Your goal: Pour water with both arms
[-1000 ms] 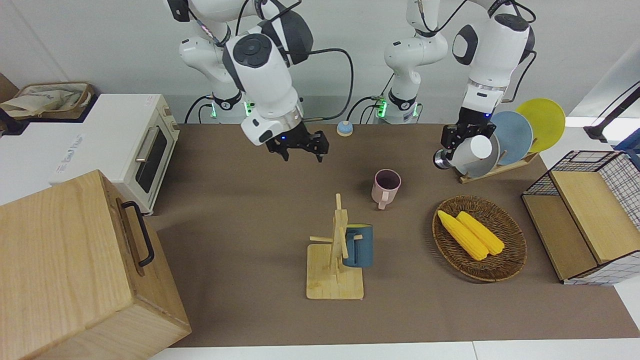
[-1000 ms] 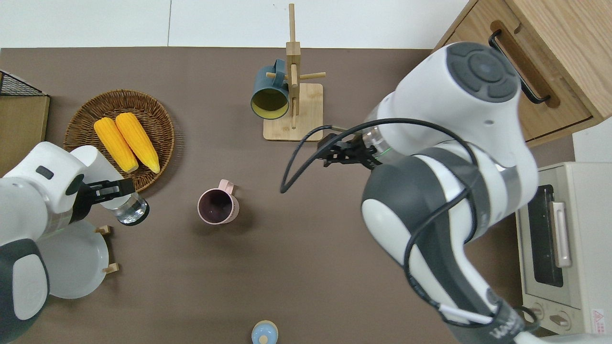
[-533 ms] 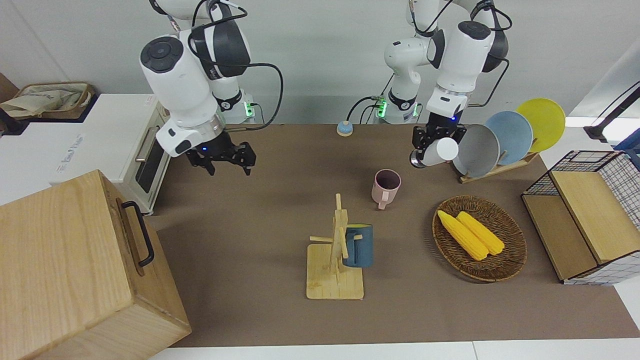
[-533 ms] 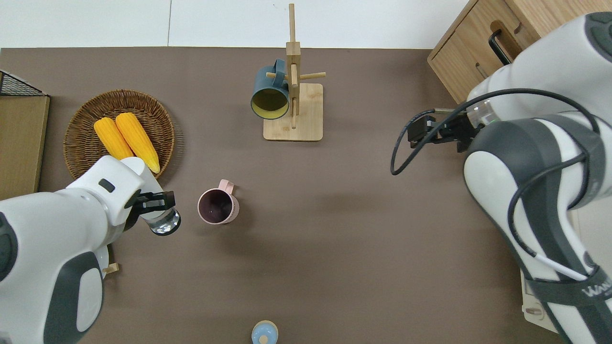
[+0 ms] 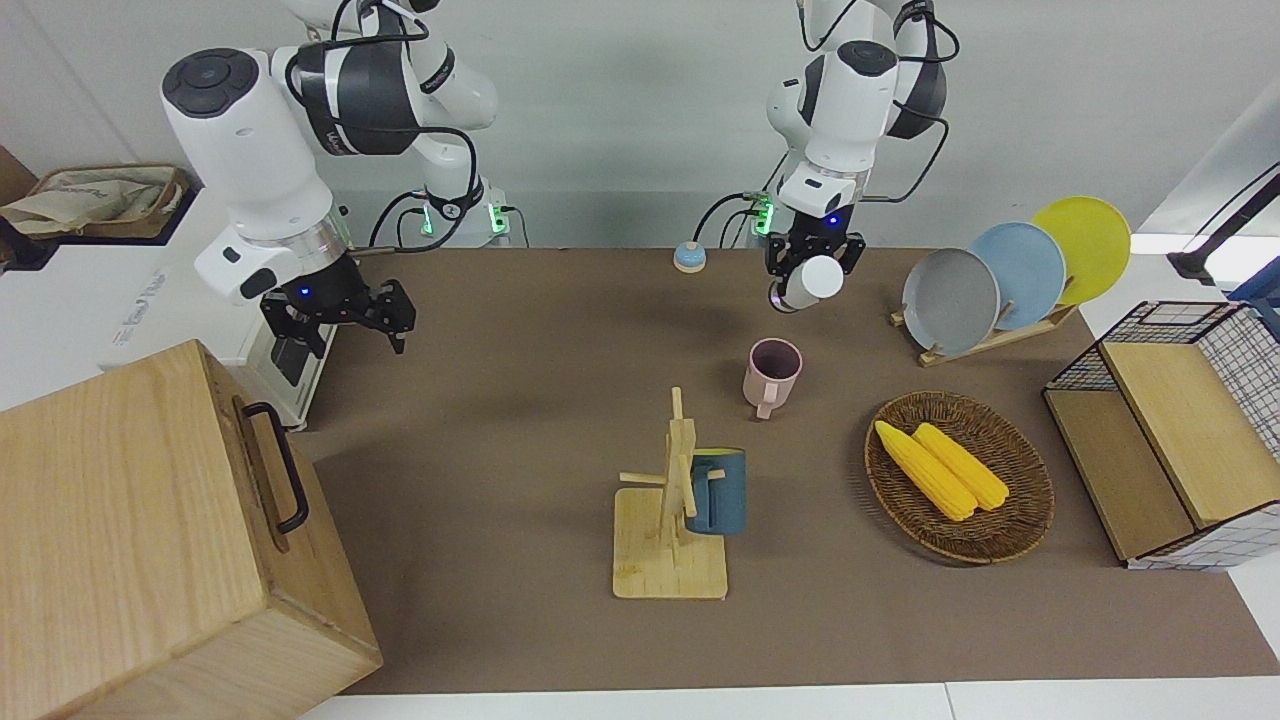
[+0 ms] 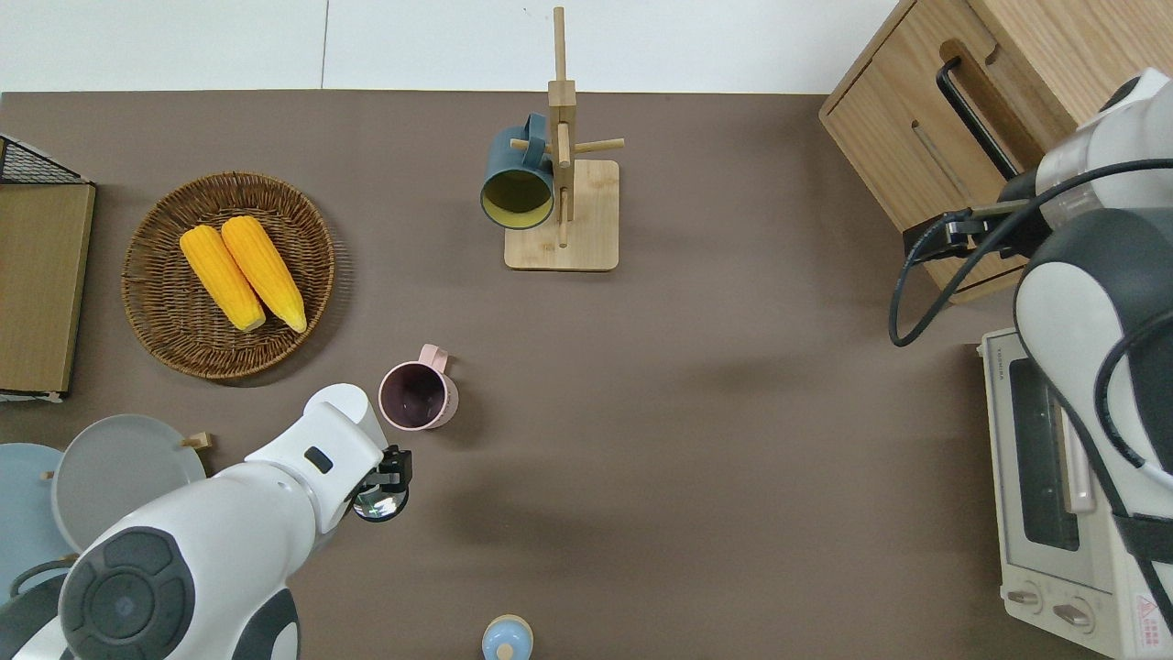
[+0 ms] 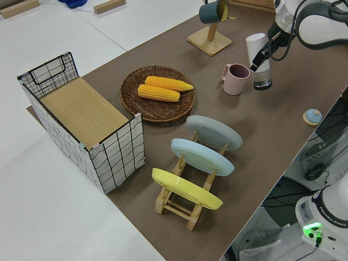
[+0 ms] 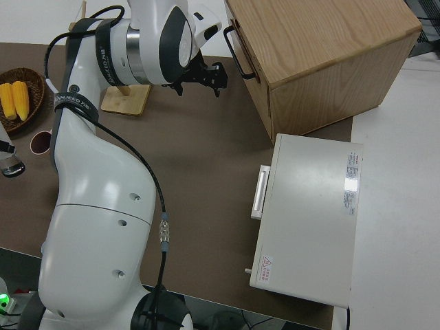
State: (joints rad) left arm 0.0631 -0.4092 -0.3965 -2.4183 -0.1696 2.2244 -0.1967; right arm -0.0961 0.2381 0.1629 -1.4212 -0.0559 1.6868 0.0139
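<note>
Overhead view, lower left of the frame: the left gripper (image 6: 389, 472) is clamped on a bottle (image 6: 380, 502), white on top with a clear, glassy lower part, held tilted just beside the pink mug (image 6: 417, 396). That mug stands upright at centre left, its dark inside showing. At the right edge the right gripper (image 6: 926, 244) hangs with fingers spread and nothing in them, by the wooden box (image 6: 953, 101) in the upper right corner.
</note>
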